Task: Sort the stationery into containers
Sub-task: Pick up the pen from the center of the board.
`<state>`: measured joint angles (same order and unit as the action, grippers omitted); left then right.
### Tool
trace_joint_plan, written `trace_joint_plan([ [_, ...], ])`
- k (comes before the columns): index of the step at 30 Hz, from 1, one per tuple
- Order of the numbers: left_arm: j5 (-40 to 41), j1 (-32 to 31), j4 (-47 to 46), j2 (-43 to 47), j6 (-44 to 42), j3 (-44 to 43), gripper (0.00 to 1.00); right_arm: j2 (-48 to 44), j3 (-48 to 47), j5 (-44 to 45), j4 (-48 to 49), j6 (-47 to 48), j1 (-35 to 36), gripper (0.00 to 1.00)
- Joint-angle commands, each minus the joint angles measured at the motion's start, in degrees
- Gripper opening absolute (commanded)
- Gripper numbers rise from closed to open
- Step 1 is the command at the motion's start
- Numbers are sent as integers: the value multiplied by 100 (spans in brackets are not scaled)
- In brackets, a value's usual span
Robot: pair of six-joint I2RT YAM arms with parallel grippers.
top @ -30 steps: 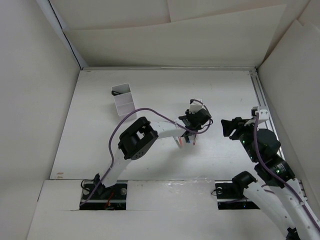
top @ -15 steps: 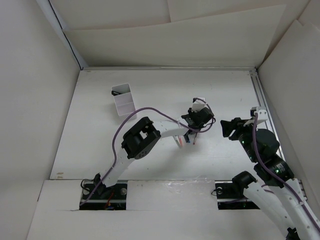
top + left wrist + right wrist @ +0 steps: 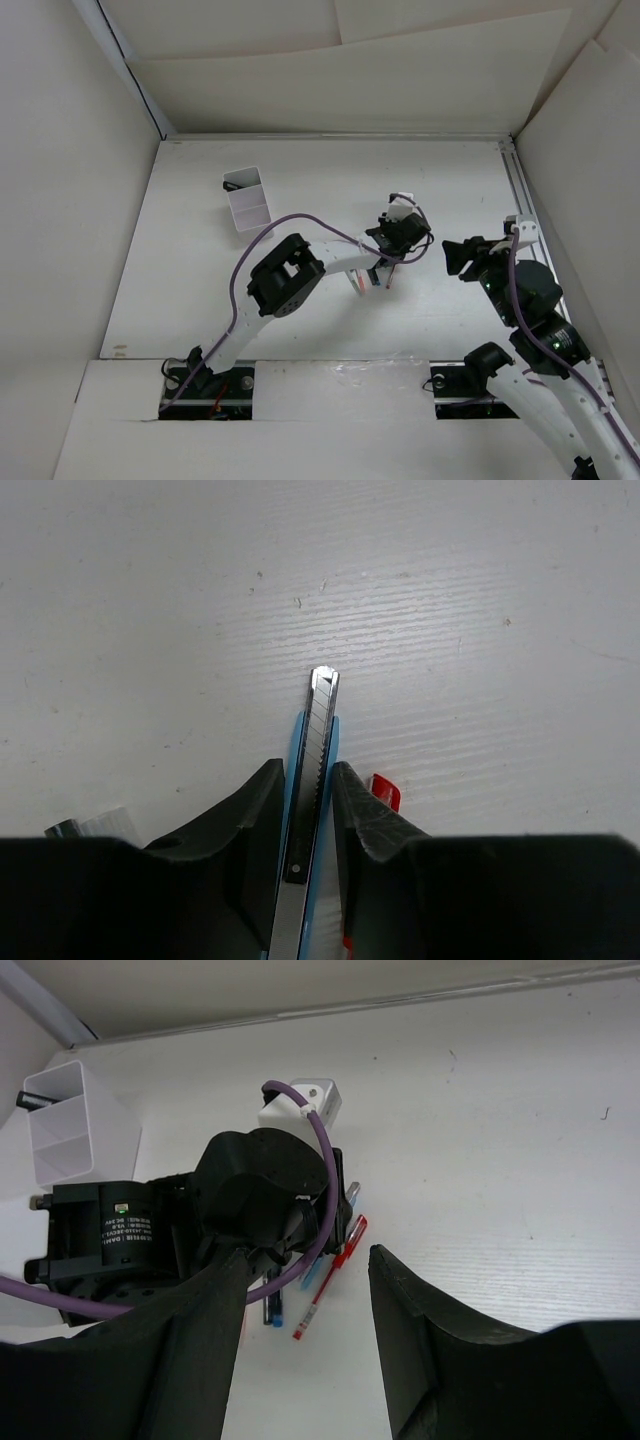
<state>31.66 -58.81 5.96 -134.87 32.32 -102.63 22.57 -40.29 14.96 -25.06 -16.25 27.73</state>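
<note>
1. Left claw straddles the blue cutter at lower centre, fingers close on both sides; whether it is clamped, I cannot tell.
2. Right claw gapes apart, holding nothing.
3. White box stands on the tabletop, upper left.

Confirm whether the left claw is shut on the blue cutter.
Apparently shut: the left claw fingers touch both sides of the blue cutter, no gap visible.
</note>
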Motion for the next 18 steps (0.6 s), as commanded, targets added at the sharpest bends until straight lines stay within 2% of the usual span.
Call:
trace_joint_plan([
  [1, 174, 18, 301, -110, -94, -82, 18, -94, -58, -46, 291, 52, -39, 57],
  [2, 243, 18, 301, -110, -94, -82, 15, -95, -58, -46, 291, 52, -39, 57],
  [3, 244, 18, 301, -110, -94, -82, 7, -95, -58, -46, 291, 52, -39, 57],
  [6, 358, 18, 301, -31, -94, -29, 0, -95, -58, -46, 291, 52, -39, 57],
  [18, 578, 123, 195, 1067, -199, 252, 0, -95, -58, -46, 291, 52, -39, 57],
])
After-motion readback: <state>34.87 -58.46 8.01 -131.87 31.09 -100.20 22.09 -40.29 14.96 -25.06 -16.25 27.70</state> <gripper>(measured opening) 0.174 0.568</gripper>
